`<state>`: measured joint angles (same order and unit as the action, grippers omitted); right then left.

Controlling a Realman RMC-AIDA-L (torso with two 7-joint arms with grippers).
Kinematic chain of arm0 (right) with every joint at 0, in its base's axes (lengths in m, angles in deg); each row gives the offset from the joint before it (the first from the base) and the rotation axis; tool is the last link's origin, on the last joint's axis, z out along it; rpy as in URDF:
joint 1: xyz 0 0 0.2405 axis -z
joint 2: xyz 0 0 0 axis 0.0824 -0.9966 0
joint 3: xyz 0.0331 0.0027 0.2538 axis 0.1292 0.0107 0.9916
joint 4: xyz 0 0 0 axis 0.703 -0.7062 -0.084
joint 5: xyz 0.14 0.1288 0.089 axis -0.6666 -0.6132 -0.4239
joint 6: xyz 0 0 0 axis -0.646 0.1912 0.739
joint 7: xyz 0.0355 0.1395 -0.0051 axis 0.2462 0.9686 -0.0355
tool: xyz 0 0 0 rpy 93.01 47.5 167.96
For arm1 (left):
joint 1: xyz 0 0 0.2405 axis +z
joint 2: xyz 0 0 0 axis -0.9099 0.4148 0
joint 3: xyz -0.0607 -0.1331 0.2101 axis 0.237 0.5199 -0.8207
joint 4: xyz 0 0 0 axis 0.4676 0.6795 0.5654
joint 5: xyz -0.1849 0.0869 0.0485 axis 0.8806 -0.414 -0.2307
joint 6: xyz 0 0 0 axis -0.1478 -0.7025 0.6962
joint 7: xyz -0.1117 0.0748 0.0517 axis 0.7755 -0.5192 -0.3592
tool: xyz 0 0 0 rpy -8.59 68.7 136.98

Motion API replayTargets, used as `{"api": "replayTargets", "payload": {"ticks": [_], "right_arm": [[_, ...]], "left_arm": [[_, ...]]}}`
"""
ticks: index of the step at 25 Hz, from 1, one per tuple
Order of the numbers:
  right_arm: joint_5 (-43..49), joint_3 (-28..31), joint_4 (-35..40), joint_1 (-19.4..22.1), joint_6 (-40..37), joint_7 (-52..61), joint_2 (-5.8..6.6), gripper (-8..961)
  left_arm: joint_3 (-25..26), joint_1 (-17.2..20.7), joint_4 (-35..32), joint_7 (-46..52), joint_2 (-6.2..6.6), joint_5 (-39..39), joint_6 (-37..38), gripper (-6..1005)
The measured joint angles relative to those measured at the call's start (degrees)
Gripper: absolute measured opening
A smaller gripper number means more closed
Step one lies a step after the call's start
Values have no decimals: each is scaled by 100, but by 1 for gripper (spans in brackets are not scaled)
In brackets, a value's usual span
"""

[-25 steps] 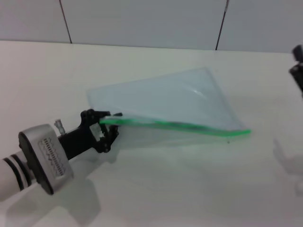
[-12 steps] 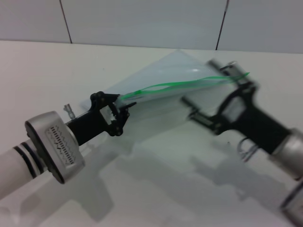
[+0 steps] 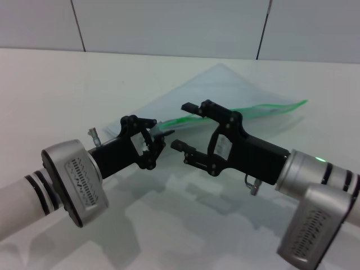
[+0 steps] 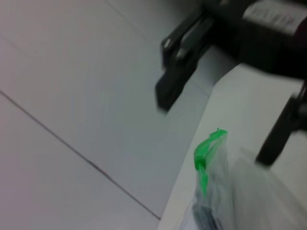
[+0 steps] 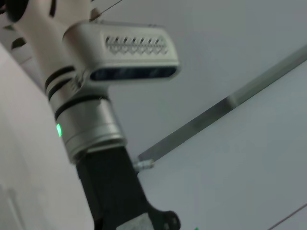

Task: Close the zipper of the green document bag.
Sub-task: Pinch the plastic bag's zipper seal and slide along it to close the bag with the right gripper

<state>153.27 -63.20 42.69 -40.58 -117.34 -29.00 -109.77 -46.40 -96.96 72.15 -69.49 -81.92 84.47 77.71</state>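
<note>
The green document bag is a translucent pale pouch, held up off the white table at a slant. Its zipper is a bright green strip running from the left gripper toward the far right. My left gripper is shut on the bag's near-left corner at the zipper's end. My right gripper stands open just to the right of it, one finger above the green strip and one below. In the left wrist view the green zipper end shows, with the right gripper's dark fingers beyond it. I cannot make out the slider tab.
A pale panelled wall rises behind the table's far edge. The right wrist view shows mostly the left arm's silver wrist housing against that wall.
The right arm came in from the far right and moved left along the zipper to just beside the left gripper. The left gripper lifted the bag's corner slightly up and right.
</note>
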Motion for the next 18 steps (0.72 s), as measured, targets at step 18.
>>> {"api": "replayTargets", "payload": {"ticks": [18], "right_arm": [[5, 7, -35, -251, 756, -64, -2, 570]], "left_arm": [[0, 49, 2, -106, 4, -186, 2, 81]]}}
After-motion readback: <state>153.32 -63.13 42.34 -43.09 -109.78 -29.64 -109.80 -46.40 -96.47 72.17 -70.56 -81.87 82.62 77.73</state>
